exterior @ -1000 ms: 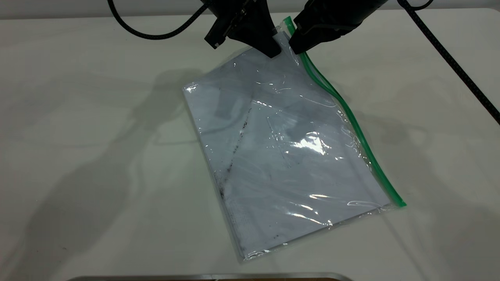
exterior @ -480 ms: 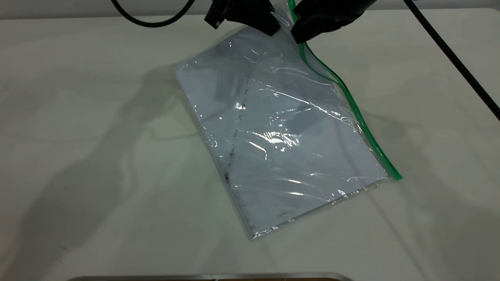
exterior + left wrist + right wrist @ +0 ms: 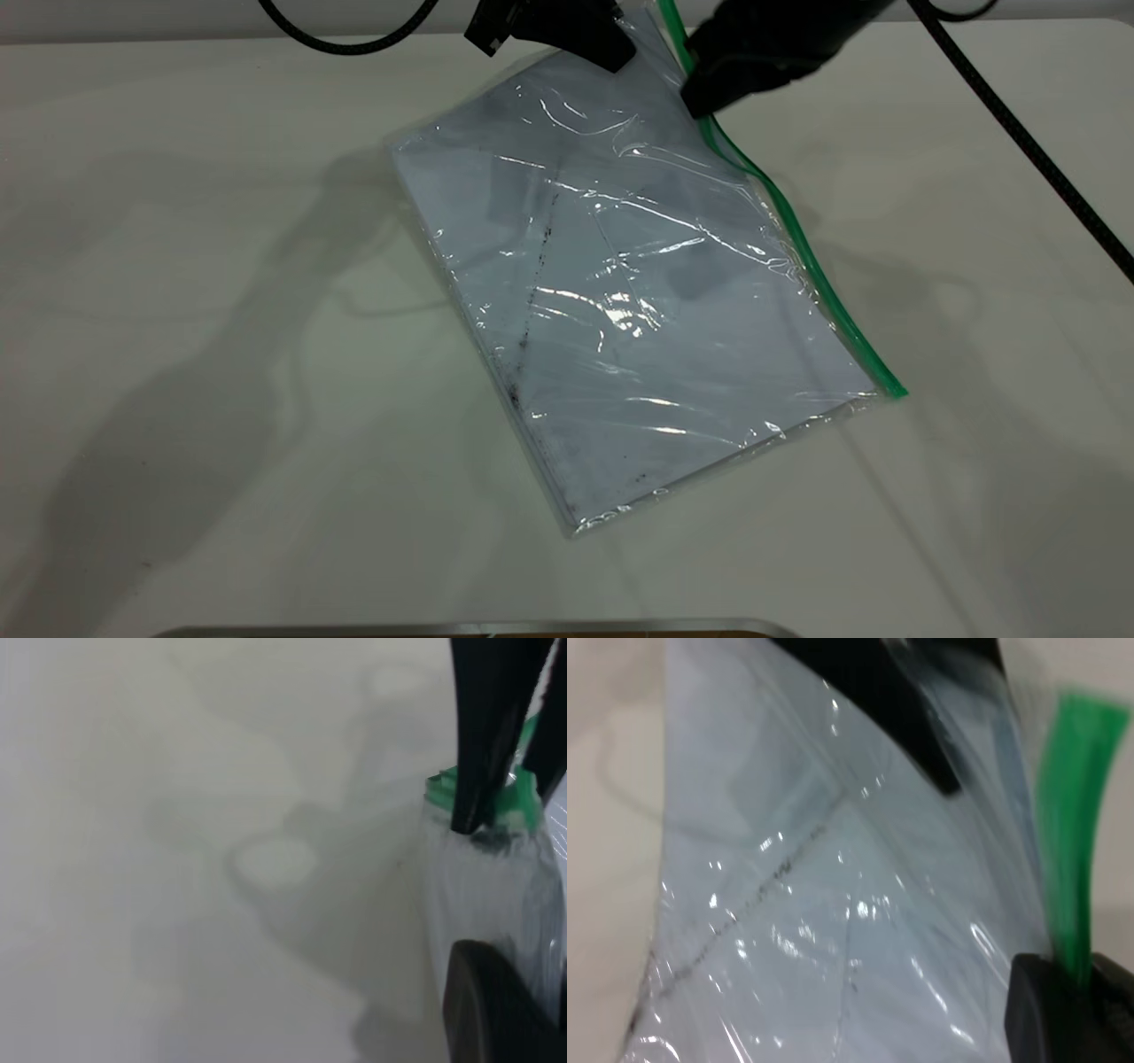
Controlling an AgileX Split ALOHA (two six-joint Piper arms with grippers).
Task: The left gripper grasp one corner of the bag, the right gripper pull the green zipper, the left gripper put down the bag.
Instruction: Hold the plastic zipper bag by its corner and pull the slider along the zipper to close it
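The bag (image 3: 638, 301) is held by its far corner in the left gripper (image 3: 611, 55), whose jaws are closed on the clear plastic; the far end is raised off the table (image 3: 177, 310) while the near corner rests on it, so the bag lies tilted. The right gripper (image 3: 704, 96) is set on the green zipper (image 3: 797, 239), a little below the held corner; in the right wrist view the strip is seen running between its jaws, which are closed narrowly on it.

Compared with a second ago, the far end has been lifted higher and the near edge has been drawn back toward the arms; in the last half second the right gripper has been shifted a short way down the zipper, away from the left gripper. By this it is judged that the corner grasp is done and the pull is just begun; most of the strip remains to be travelled, and the setting-down is yet to come.
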